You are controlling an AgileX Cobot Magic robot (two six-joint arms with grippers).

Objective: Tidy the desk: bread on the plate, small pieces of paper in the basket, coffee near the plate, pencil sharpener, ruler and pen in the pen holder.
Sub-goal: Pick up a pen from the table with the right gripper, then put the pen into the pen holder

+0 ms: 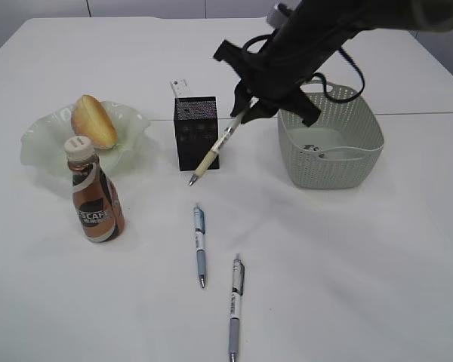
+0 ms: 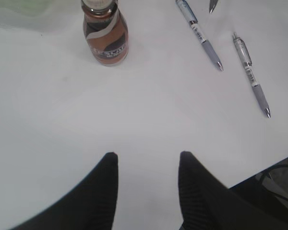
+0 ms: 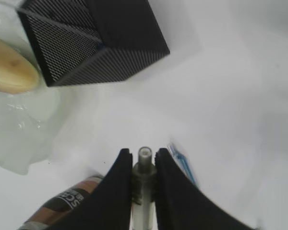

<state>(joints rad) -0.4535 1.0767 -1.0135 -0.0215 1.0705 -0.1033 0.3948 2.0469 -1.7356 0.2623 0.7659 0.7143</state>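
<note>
my right arm reaches in from the top right corner and slants down across the middle, over the big plain white desk (image 1: 347,264). my right gripper (image 1: 245,111) points down and to the left, and its fingers (image 3: 122,179) are clamped on a cream and clear pen (image 1: 215,153). the pen hangs tilted in the air with its tip low, in front of the black square mesh pen holder (image 1: 195,132). from my wrist i see the pen's top end squeezed between both fingers.

something white sticks up out of the pen holder at the back; i cannot tell what it is.

my left gripper (image 2: 146,165) hovers high over a bare part of the desk. its two dark fingers (image 2: 105,191) are apart and hold nothing.

the golden oval bread (image 1: 93,121) lies on the pale green wavy glass plate (image 1: 49,139) at the left. the brown and black coffee bottle with a cream cap (image 1: 94,197) stands upright just in front of the plate, close to its rim.

the pale grey-green oval plastic basket (image 1: 332,139) sits at the right, partly under my right arm. small things lie in it, too blurry to name.

two more pens lie flat on the desk near the front: a blue and grey pen (image 1: 200,243), and a grey pen (image 1: 235,305) just to its right and nearer the front edge.
</note>
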